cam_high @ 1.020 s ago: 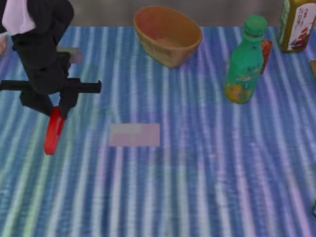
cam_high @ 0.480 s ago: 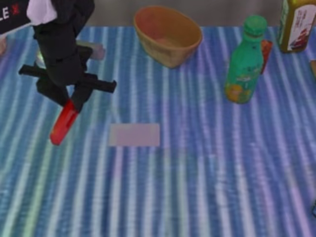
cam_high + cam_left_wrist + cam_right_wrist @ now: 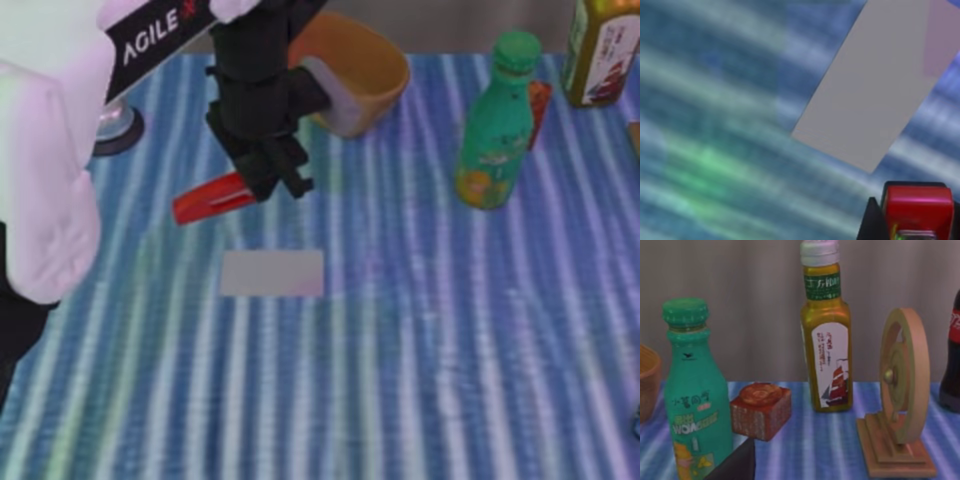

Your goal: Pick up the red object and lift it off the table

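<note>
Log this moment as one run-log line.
left hand: shut on red bar | bar: lifted off striped table, above grey card | right hand: out of view

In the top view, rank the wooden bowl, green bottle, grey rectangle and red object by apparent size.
1. wooden bowl, partly hidden by the left arm
2. green bottle
3. grey rectangle
4. red object, raised nearer the camera, so unsure

Three bottles: green (image 3: 695,405), yellow (image 3: 825,340), dark cola (image 3: 951,365). One each: red bar (image 3: 212,198), grey card (image 3: 272,273), bowl (image 3: 372,75), red block (image 3: 760,410), wooden wheel (image 3: 900,390).
</note>
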Controlling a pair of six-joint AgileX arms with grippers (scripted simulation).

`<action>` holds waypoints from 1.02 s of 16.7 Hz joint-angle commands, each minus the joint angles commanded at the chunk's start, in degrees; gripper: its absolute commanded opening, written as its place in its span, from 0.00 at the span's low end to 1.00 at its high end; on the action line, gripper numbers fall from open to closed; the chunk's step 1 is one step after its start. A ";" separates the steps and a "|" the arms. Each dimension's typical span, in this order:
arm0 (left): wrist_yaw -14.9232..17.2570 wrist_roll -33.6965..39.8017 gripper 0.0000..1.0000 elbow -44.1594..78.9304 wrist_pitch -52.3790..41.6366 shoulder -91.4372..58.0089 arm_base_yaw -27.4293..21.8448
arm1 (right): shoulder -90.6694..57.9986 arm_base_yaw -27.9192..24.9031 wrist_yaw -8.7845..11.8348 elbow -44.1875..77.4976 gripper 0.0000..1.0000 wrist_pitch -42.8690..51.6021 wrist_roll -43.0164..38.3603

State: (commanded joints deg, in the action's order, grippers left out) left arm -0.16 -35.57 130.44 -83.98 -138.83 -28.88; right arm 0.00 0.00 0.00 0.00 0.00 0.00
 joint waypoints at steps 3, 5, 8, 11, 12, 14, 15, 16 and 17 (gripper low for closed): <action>-0.09 -11.25 0.00 9.99 -4.50 -4.72 -3.82 | 0.00 0.00 0.00 0.00 1.00 0.00 0.00; -0.17 -15.72 0.00 14.48 -6.35 -6.60 -5.57 | 0.00 0.00 0.00 0.00 1.00 0.00 0.00; -0.24 -17.95 0.00 16.73 -7.28 -7.54 -6.51 | 0.00 0.00 0.00 0.00 1.00 0.00 0.00; -0.27 -17.94 0.00 16.60 -7.13 -7.31 -6.24 | 0.00 0.00 0.00 0.00 1.00 0.00 0.00; -0.27 -17.96 0.00 16.46 -6.99 -7.26 -6.23 | 0.00 0.00 0.00 0.00 1.00 0.00 0.00; -0.29 -18.10 0.00 14.39 -4.92 -6.67 -6.03 | 0.00 0.00 0.00 0.00 1.00 0.00 0.00; -0.30 -18.21 0.00 12.44 -3.10 -6.23 -5.84 | 0.00 0.00 0.00 0.00 1.00 0.00 0.00; -0.31 -18.36 0.00 9.88 -0.95 -5.75 -5.61 | 0.00 0.00 0.00 0.00 1.00 0.00 0.00; -0.31 -18.55 0.00 6.72 1.45 -5.27 -5.37 | 0.00 0.00 0.00 0.00 1.00 0.00 0.00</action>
State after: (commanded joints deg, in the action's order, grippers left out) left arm -0.47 -54.11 137.16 -82.52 -144.09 -34.25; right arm 0.00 0.00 0.00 0.00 0.00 0.00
